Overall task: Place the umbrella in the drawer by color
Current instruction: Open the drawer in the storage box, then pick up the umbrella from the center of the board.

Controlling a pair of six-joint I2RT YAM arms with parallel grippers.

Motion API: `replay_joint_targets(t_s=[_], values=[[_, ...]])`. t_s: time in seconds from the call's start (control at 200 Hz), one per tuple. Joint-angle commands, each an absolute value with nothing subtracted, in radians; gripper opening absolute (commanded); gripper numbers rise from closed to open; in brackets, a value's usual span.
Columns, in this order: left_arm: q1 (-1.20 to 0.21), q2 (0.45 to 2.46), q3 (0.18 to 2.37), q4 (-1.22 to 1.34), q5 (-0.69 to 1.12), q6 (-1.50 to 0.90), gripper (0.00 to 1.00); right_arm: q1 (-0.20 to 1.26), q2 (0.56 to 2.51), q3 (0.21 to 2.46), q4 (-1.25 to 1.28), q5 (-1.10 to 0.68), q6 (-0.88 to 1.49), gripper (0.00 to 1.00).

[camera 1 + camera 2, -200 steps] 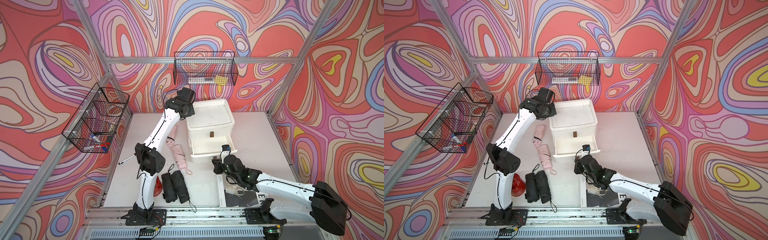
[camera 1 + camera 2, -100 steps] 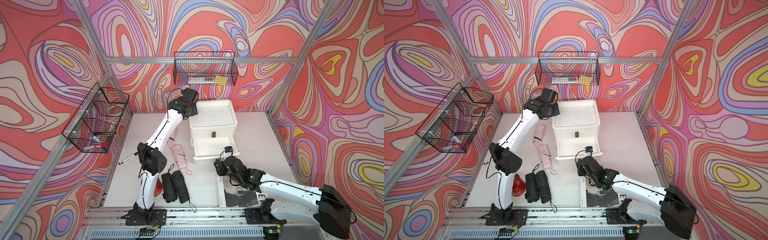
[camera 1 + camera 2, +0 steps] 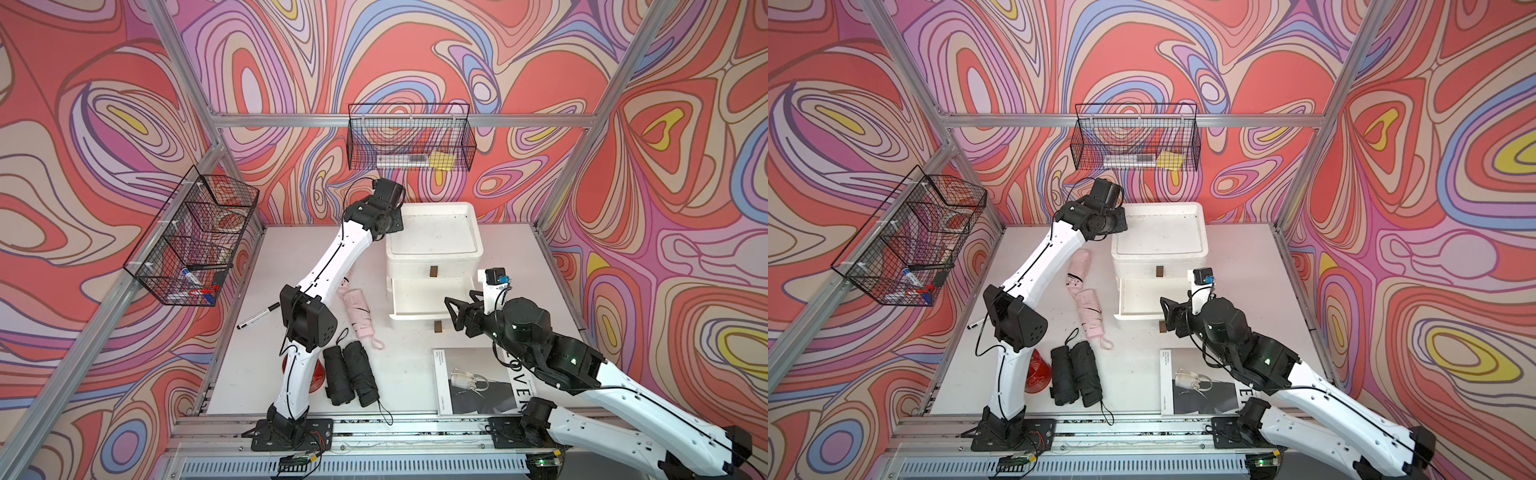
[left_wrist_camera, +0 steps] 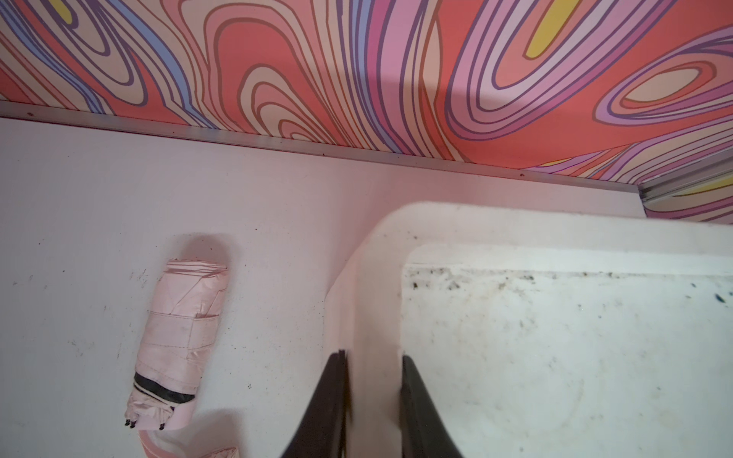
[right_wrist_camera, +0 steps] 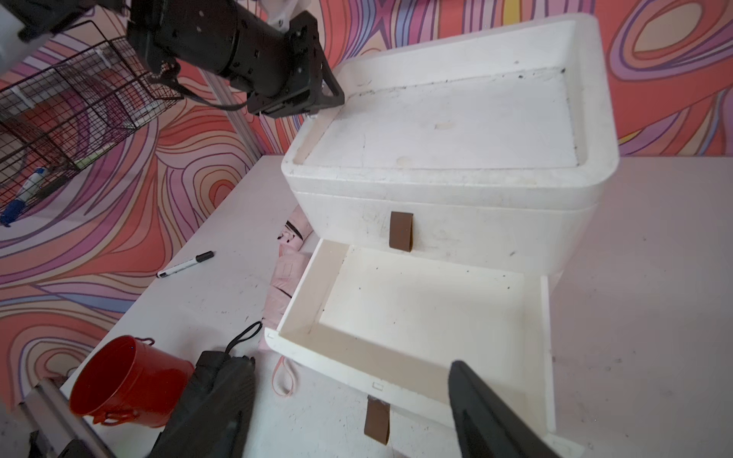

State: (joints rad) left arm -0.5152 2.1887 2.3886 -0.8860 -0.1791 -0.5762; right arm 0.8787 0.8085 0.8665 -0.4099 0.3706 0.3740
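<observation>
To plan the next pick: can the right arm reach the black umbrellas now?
Likely yes: the right gripper is open and empty, and little but bare table lies between it and the black umbrellas.

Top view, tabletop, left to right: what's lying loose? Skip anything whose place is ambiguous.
marker → red bucket → black umbrellas → magazine
</observation>
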Motion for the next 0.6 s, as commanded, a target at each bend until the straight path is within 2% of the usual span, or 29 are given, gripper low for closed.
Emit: replay_joint_targets(t_s=[0.0, 0.02, 0.14, 0.265, 0.3, 0.356, 0.466, 0.591], values=[[-0.571, 2.292, 2.340, -0.889, 0.043, -0.740, 0.00, 0.884, 0.848, 0.833, -0.326, 0.445, 0.281, 0.81], [-0.573, 2.292, 2.341, -0.885, 0.043, -0.740, 0.01, 0.884, 0.854, 0.826, -0.303, 0.442, 0.273, 0.81], [-0.579, 2.261, 2.341, -0.881, 0.062, -0.677, 0.29, 0.884, 0.893, 0.787, -0.222, 0.432, 0.246, 0.81], [-0.577, 2.129, 2.269, -0.915, -0.035, -0.598, 0.54, 0.884, 0.895, 0.760, -0.215, 0.392, 0.253, 0.81], [-0.578, 2.073, 2.221, -0.912, -0.068, -0.587, 0.67, 0.884, 0.888, 0.751, -0.209, 0.377, 0.248, 0.81], [-0.577, 1.979, 2.131, -0.904, -0.115, -0.576, 0.98, 0.884, 0.876, 0.740, -0.203, 0.369, 0.240, 0.81], [-0.575, 1.802, 1.970, -0.921, -0.186, -0.575, 0.99, 0.883, 0.850, 0.733, -0.207, 0.375, 0.239, 0.82], [-0.575, 1.630, 1.798, -1.030, -0.227, -0.681, 0.99, 0.884, 0.822, 0.729, -0.212, 0.372, 0.246, 0.82]])
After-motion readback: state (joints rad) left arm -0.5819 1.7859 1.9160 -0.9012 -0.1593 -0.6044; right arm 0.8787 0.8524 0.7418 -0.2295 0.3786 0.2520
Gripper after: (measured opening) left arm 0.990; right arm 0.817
